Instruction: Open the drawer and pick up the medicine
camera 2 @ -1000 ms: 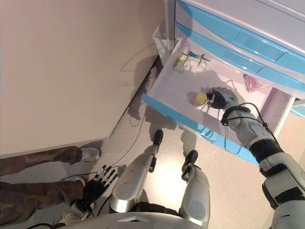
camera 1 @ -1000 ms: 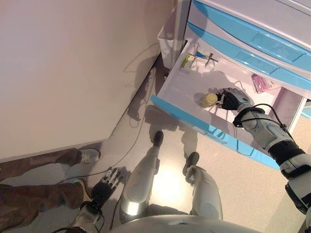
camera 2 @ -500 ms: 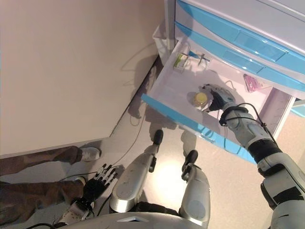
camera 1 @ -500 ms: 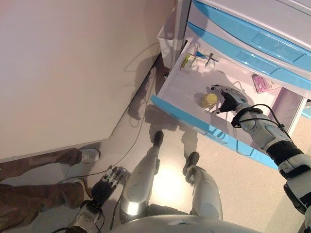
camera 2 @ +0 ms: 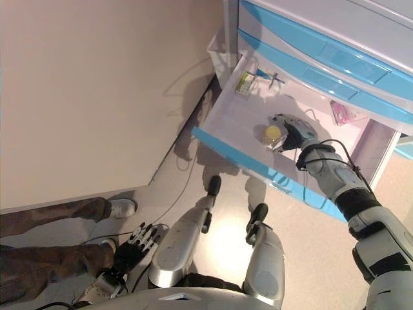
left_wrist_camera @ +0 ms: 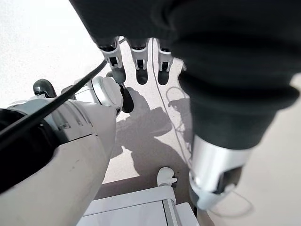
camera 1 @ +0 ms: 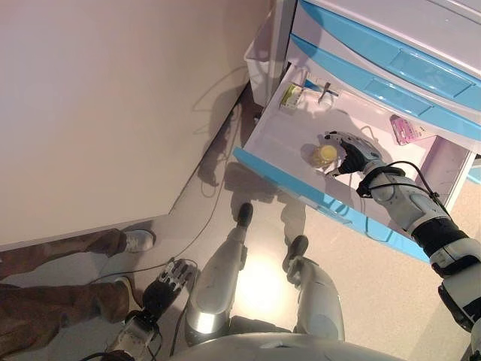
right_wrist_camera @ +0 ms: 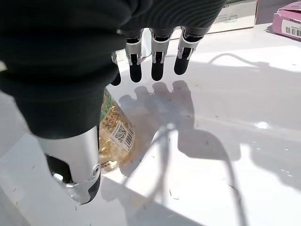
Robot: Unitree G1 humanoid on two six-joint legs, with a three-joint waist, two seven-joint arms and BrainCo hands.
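Right robot hand (camera 1: pixel 347 151) reaches forward, fingers extended; left robot hand (camera 1: pixel 167 281) hangs relaxed.

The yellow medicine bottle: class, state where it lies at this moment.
In the eye views, the yellow medicine bottle lies on the floor of the open drawer, just left of the right hand, whose straight fingers have not closed on it.

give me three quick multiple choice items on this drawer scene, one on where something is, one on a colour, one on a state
1. Where is the medicine bottle?
A. on the floor
B. in the open drawer, beside the right robot hand
C. on top of the cabinet

2. What colour is the drawer's front edge?
A. blue
B. red
C. black

3. What state is the right robot hand in?
A. curled tight round the bottle
B. open, fingers straight
C. gripping the drawer's handle

Answers: 1 B, the bottle lies on the drawer's white floor next to the hand. 2 A, the front panel is light blue. 3 B, the right wrist view shows straight fingers above the drawer floor.
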